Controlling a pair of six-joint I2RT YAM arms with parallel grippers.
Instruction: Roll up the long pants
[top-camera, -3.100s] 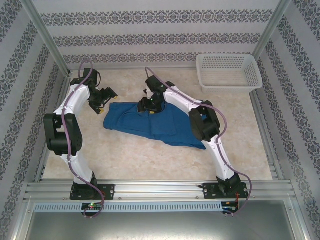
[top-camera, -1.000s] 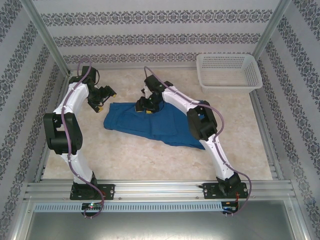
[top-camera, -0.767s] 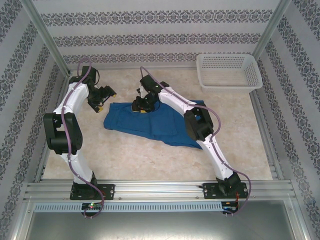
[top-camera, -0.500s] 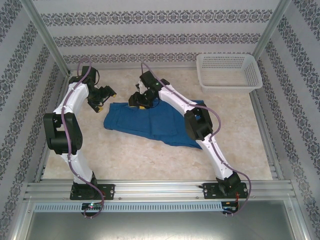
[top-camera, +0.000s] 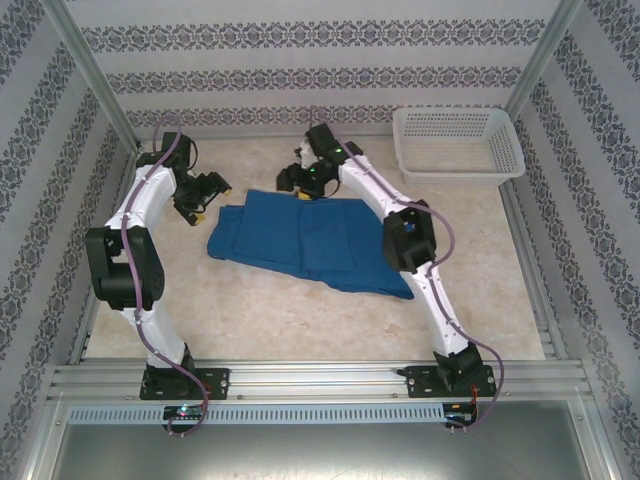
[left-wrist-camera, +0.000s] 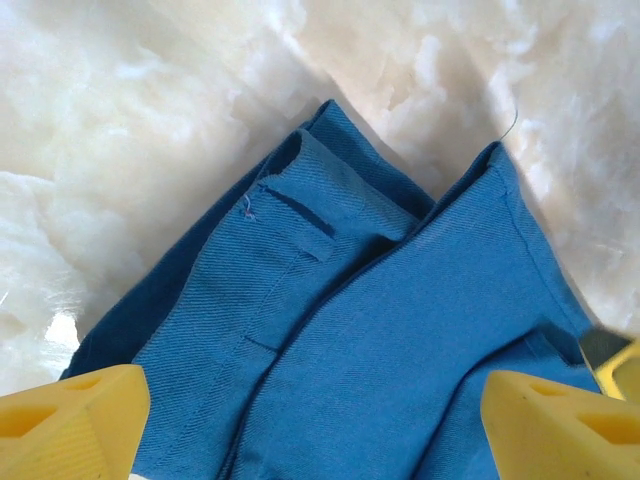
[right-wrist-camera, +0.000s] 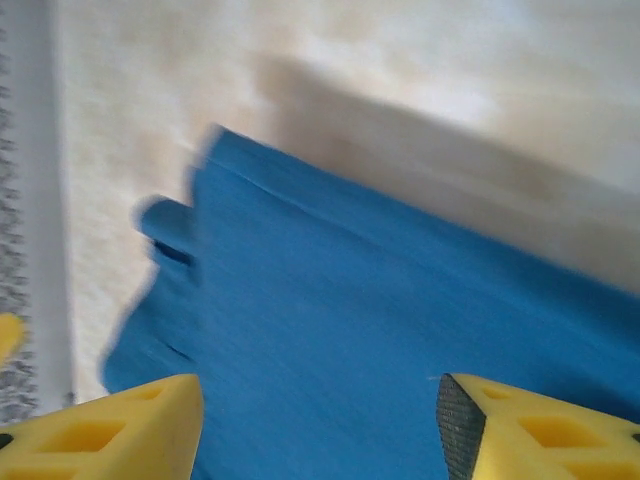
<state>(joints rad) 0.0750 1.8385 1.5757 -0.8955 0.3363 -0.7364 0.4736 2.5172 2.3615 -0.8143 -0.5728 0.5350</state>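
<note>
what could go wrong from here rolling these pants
The long pants lie in overlapping layers at the waistband end; the open left end effector might pinch only the top layer, giving a loose roll. The right end effector hangs open at the far edge, holding nothing, and its arm passes above the cloth; it could drag the cloth askew.

No writing, label, brand, number or sign can be read anywhere.

top external: high above the table's (top-camera: 260, 310) near edge, looking down over all of it
left wrist: close above the long pants (left-wrist-camera: 400, 330), facing down
right wrist: close over them, tilted
shared: the pants
</note>
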